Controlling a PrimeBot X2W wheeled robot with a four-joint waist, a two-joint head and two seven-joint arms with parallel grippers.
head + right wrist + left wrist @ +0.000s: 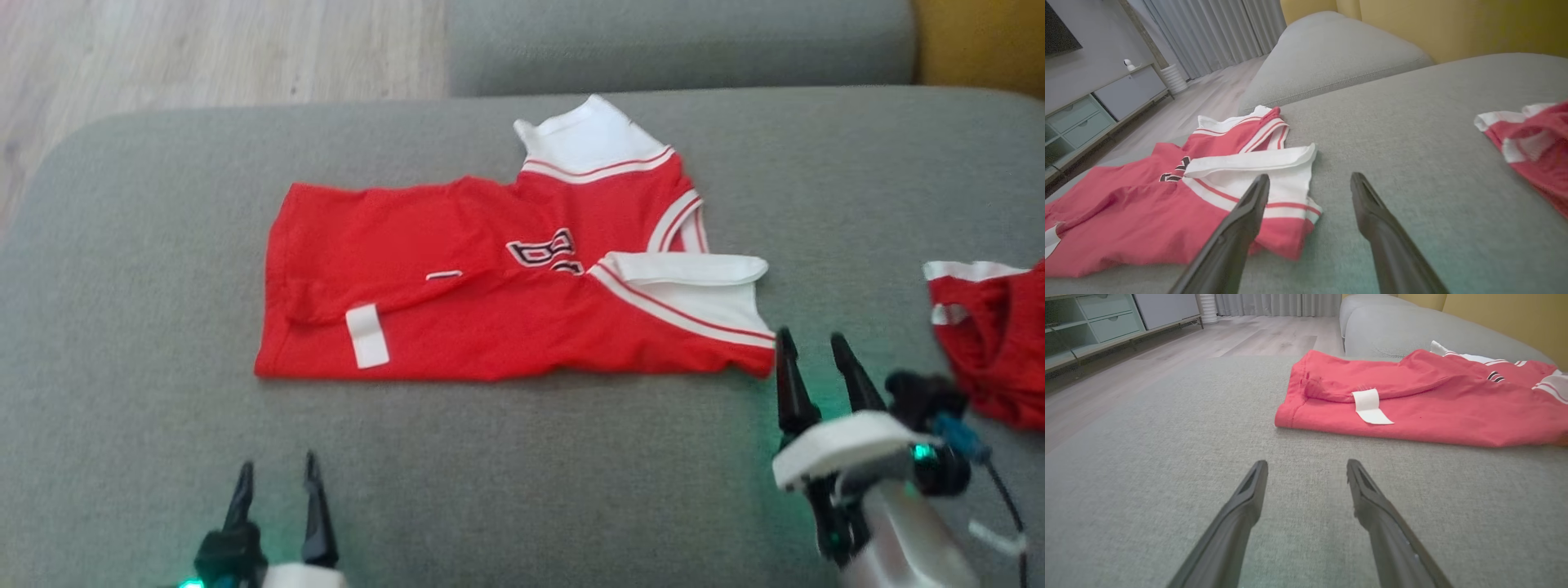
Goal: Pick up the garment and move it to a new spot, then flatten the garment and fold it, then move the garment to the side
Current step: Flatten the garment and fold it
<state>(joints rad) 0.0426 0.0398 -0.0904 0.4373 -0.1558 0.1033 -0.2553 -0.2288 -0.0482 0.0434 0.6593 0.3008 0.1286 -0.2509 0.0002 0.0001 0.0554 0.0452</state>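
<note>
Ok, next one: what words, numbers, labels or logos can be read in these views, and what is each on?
Chest lettering on the red jersey: black characters edged in white, cut off by the fold; perhaps "B", not surely readable.
White tag on the jersey: no print can be made out.
Small white patch on the jersey: too small to read.
Second red garment: no text seen.

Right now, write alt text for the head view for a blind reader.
A red jersey with white trim lies folded on a grey cushion. The open left gripper shows below it, the open right gripper by its corner; another red garment lies far right.
</note>
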